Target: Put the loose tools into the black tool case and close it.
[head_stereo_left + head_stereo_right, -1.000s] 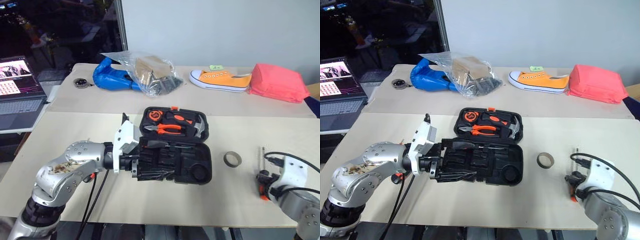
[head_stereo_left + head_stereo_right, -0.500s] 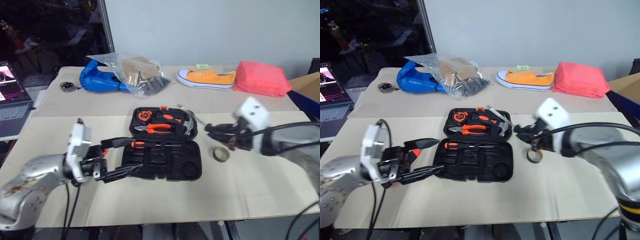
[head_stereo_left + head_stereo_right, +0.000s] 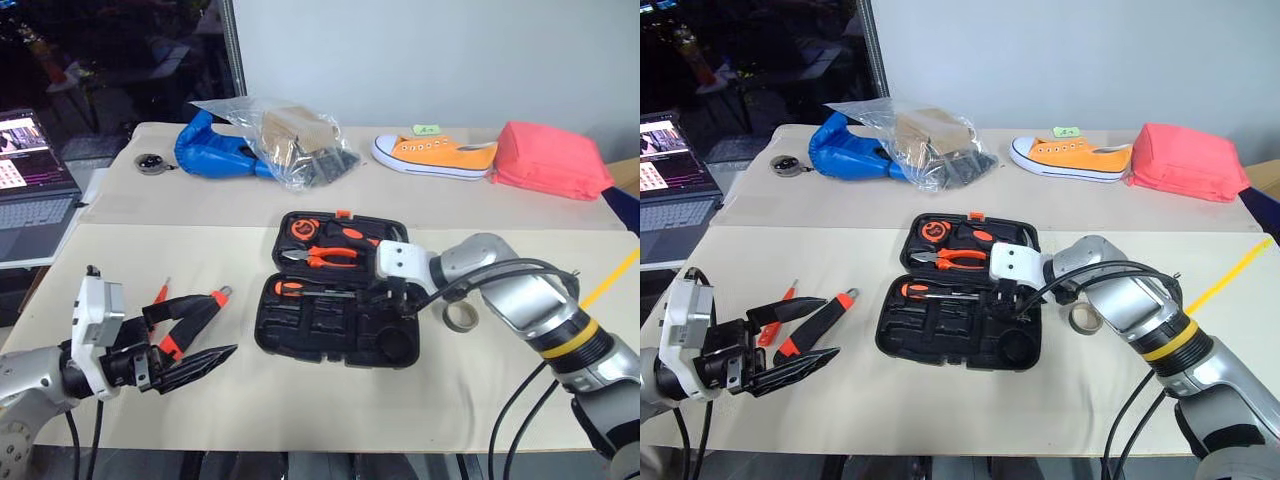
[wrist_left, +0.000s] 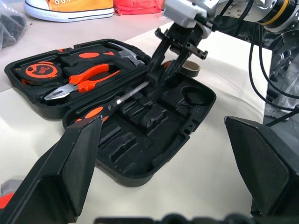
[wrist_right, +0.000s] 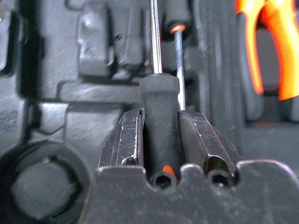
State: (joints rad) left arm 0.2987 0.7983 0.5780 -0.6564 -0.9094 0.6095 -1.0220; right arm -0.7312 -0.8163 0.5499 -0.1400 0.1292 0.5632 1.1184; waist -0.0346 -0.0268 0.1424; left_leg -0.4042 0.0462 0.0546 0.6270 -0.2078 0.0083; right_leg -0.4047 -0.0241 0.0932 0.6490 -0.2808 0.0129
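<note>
- Right tool (image 4: 169, 63) pinched a screwdriver (image 5: 160, 122) over the open black tool case (image 3: 340, 318) at counter (image 3: 300, 400) centre.
- Left tool (image 3: 185, 340) stood spread at eight o'clock, beside two loose tools (image 3: 815, 320).
- Tape roll (image 3: 461, 317) lay at three o'clock.

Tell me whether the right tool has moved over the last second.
Yes. The right tool has swung in from the near right table edge, past the tape roll, to above the open case, gripping a screwdriver.

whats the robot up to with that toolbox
It is packing tools into the open black tool case. The right gripper holds a screwdriver by its handle over the near half. The left gripper hangs open left of the case. Two orange-and-black tools lie on the table beside it.
</note>
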